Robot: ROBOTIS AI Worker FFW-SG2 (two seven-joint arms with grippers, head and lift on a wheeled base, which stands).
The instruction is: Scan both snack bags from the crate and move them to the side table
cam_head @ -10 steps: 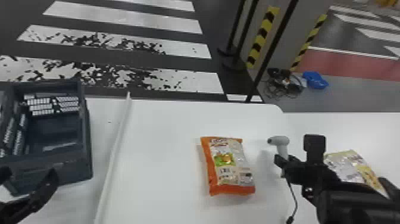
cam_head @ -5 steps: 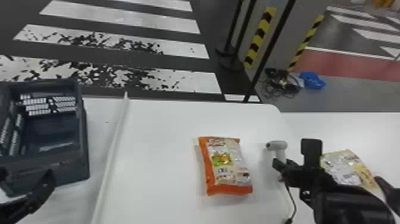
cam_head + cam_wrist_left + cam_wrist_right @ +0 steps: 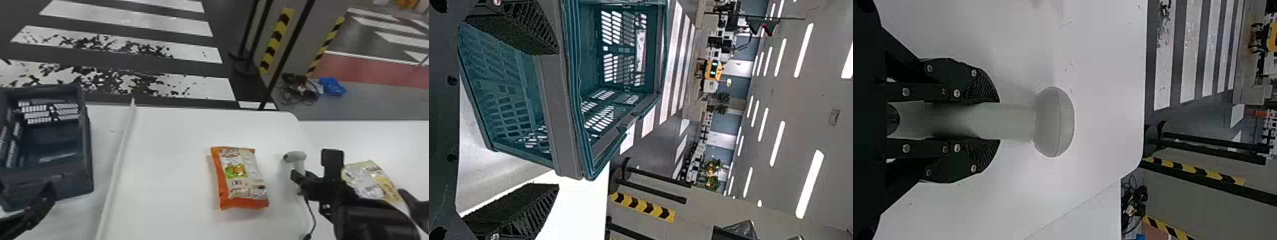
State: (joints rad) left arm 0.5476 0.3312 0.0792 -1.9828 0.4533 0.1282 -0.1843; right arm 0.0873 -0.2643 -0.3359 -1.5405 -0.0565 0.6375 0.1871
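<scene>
In the head view, my left gripper [image 3: 25,187] is at the near side of the dark crate [image 3: 60,177]; in the left wrist view the left gripper [image 3: 557,119] stands open, with the teal-looking crate [image 3: 566,100] beyond its fingers. My right gripper [image 3: 299,180] holds the pale scanner [image 3: 295,156] above the right edge of the middle table. The right wrist view has the right gripper [image 3: 998,121] shut on the handle of the scanner [image 3: 1054,121]. An orange snack bag [image 3: 241,178] lies flat left of the scanner. Behind the right arm, a yellow snack bag [image 3: 367,178] rests on the side table [image 3: 402,143].
A raised white strip [image 3: 118,162] runs between the crate and the middle table [image 3: 169,166]. The scanner's black cable [image 3: 312,212] hangs toward the near edge. Black posts, cables and a blue item [image 3: 332,86] are on the floor behind the tables.
The right gripper and scanner have shifted slightly toward the robot, uncovering more of the yellow bag. The whole scene has slid a little left in the head view. Both bags lie where they were.
</scene>
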